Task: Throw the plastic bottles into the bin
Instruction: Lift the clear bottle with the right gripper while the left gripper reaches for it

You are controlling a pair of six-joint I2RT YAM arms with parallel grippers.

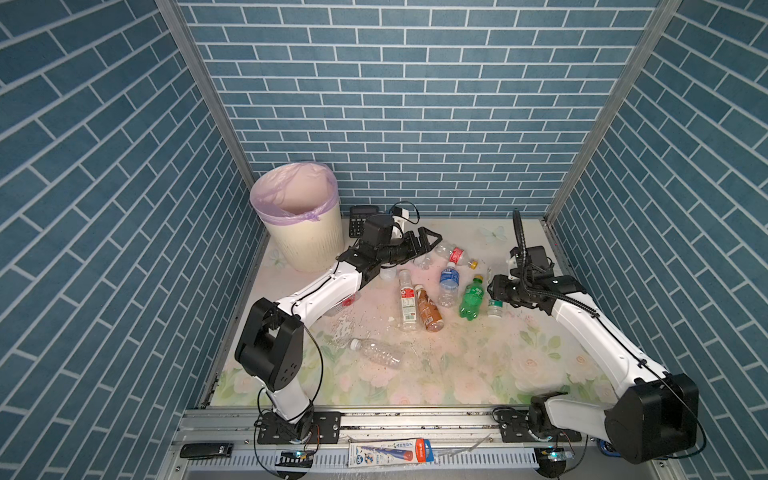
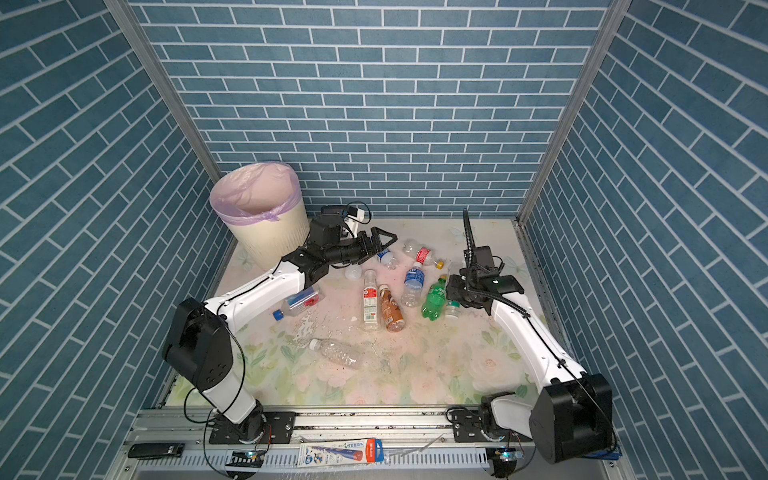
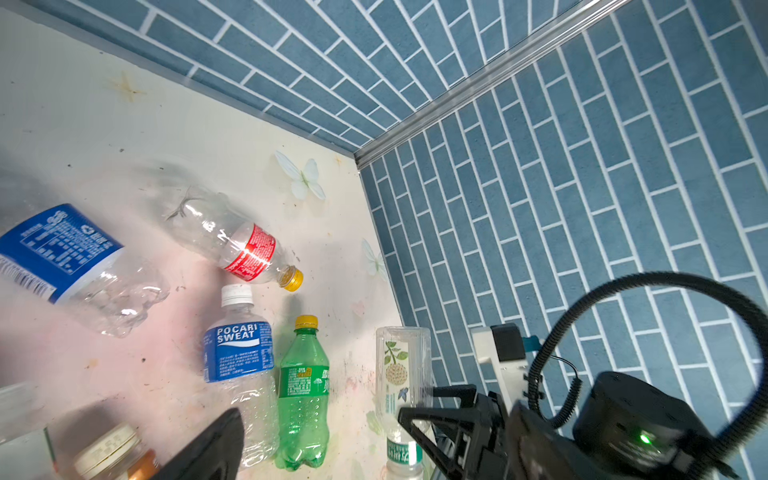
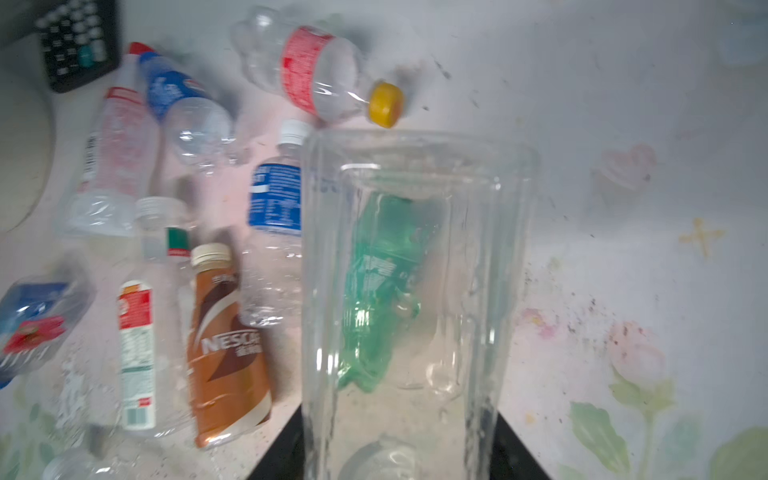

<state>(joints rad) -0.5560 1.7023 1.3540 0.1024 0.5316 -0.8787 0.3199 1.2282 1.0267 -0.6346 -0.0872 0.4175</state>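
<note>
The cream bin (image 1: pixel 305 245) with its lilac liner stands at the back left in both top views. Several plastic bottles lie mid-table: a green one (image 1: pixel 471 297), a blue-labelled one (image 1: pixel 449 286), a brown one (image 1: pixel 429 309) and a red-labelled one (image 1: pixel 455 254). My right gripper (image 1: pixel 496 291) is shut on a clear bottle (image 4: pixel 415 257) with a green neck band (image 3: pixel 401 451), just right of the green bottle. My left gripper (image 1: pixel 428 241) hangs open and empty over the rear bottles.
A black calculator (image 1: pixel 359 220) lies behind the left gripper by the bin. A clear bottle (image 1: pixel 376 352) lies nearer the front, and another (image 2: pixel 299 301) lies partly under my left arm. Blue brick walls close in three sides.
</note>
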